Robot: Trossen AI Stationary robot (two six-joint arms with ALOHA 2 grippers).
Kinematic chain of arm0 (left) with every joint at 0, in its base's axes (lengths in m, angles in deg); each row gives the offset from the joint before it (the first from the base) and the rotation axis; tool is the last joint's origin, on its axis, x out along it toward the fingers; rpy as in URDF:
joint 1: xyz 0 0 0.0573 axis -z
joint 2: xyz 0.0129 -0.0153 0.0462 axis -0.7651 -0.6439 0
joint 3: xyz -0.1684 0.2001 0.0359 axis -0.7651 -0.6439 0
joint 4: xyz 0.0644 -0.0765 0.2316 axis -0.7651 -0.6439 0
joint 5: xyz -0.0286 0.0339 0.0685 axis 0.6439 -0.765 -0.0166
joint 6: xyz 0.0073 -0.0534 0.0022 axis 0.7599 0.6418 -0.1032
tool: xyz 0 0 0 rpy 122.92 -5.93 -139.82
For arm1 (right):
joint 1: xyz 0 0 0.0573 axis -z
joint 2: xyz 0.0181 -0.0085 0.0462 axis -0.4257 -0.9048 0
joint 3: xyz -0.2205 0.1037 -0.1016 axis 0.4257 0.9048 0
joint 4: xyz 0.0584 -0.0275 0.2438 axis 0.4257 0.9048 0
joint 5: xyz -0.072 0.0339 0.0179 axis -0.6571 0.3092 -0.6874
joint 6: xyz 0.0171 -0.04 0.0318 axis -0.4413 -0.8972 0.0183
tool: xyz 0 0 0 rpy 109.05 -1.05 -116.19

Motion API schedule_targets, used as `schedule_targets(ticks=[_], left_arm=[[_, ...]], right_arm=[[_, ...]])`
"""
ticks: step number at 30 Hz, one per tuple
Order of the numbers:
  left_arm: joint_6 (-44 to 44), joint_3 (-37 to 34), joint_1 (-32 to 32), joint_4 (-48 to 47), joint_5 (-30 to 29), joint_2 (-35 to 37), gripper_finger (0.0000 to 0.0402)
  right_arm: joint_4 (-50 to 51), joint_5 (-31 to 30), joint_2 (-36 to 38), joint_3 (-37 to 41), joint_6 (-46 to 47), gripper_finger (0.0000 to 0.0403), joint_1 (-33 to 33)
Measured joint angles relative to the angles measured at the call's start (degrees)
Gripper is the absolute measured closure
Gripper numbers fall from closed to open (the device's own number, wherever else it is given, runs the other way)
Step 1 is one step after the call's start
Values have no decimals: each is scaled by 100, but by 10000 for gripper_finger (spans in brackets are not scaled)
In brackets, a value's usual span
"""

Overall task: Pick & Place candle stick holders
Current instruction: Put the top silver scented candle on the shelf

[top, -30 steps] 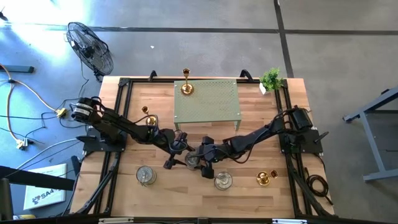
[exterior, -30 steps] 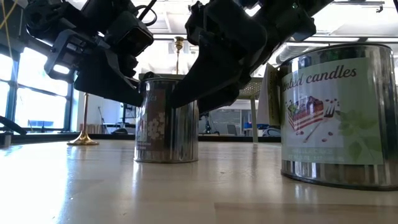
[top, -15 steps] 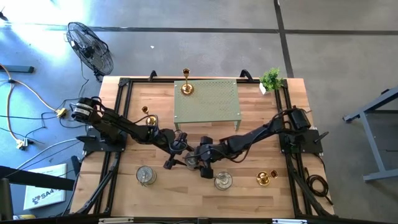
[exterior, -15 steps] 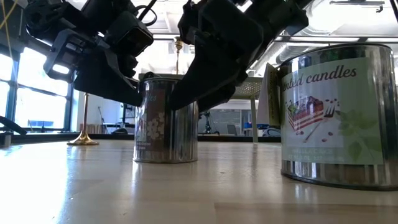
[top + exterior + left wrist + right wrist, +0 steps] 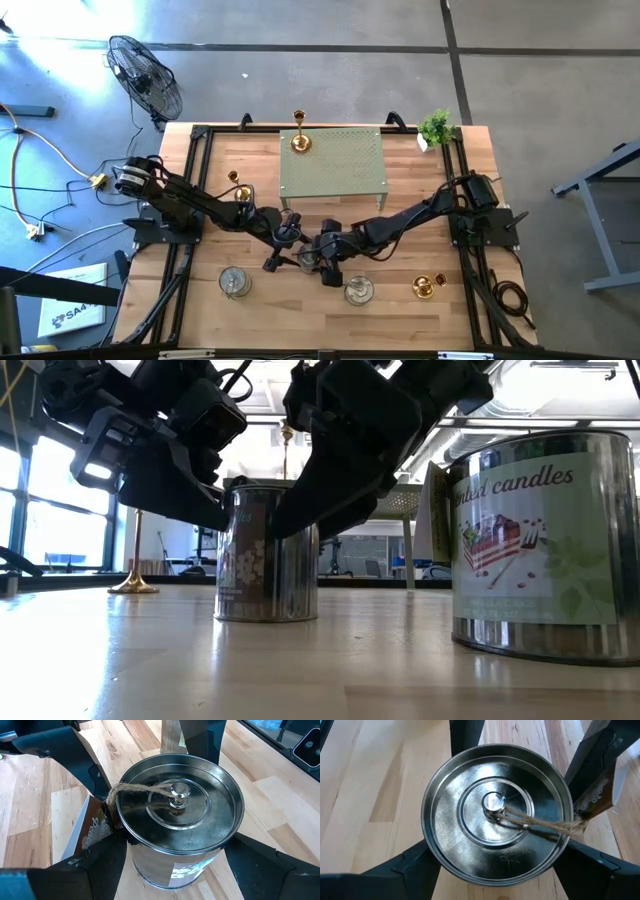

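Note:
The candle stick holder at work is a silvery tin (image 5: 308,258) with a knobbed lid (image 5: 180,805), a twine loop and a paper tag (image 5: 92,830). It stands on its base at the table's middle (image 5: 267,550). My left gripper (image 5: 298,252) reaches in from the left and is shut on it. My right gripper (image 5: 318,260) comes from the right, with its open fingers on either side of the same tin (image 5: 495,810). A gold holder (image 5: 300,141) stands on the green perforated stand (image 5: 335,165). My left gripper pinches the tin's wall just below the rim (image 5: 227,837) between its two fingers, on opposite sides, and the paper tag lies by one finger (image 5: 95,865). It slants down from the table's left. The tin stands upright on the table. My right gripper: I cannot tell whether it touches the tin.
Two more silvery tins (image 5: 235,283) (image 5: 359,290) stand near the front edge, and one of them looms large in the low view (image 5: 545,550). Gold holders stand at the left (image 5: 238,184) and the front right (image 5: 427,287). A potted plant (image 5: 436,127) sits at the far right corner.
My right gripper has crept a little toward the table's left edge, further over the tin, and has tipped slightly more downward. The tin and my left gripper have kept still.

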Motion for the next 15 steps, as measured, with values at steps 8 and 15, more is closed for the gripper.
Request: schedule_targets(ticks=[8,15], left_arm=[[1,0,0,0,-9,0,97],[2,0,0,2,-17,0,97]], right_arm=[[0,15,-4,0,24,79,3],[0,31,-4,0,79,79,12]])
